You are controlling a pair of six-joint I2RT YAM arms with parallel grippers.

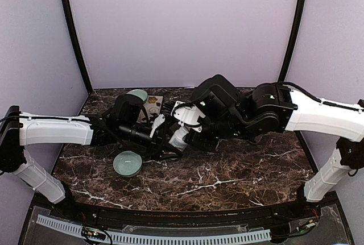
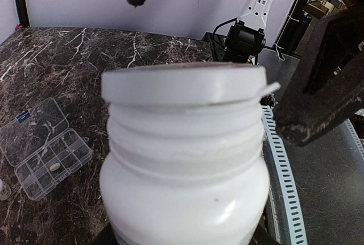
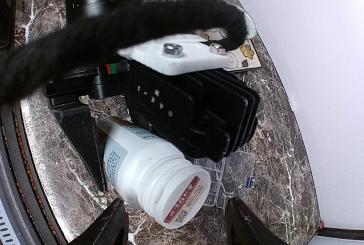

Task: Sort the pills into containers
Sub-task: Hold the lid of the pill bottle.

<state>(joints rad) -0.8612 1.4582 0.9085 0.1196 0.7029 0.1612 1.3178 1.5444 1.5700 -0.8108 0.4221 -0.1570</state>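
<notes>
Left gripper (image 3: 136,160) clamps a white bottle (image 2: 182,160) by its body. The bottle is tilted, cap on, with a printed label on its top. Right gripper (image 3: 176,228) has its jaws wide, one finger on each side of the bottle mouth; can't tell if they touch it. Pill box (image 2: 45,148) lies on the marble table (image 1: 239,171) near the bottle, lid flat open, with one pale pill (image 2: 54,166) in a compartment. A green bowl (image 1: 128,162) sits close to the left arm.

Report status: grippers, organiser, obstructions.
Left gripper shut on pill bottle, cap on, mouth closed. Right gripper open around the mouth. Organiser box open, one pill inside. In the way: the cap.
</notes>
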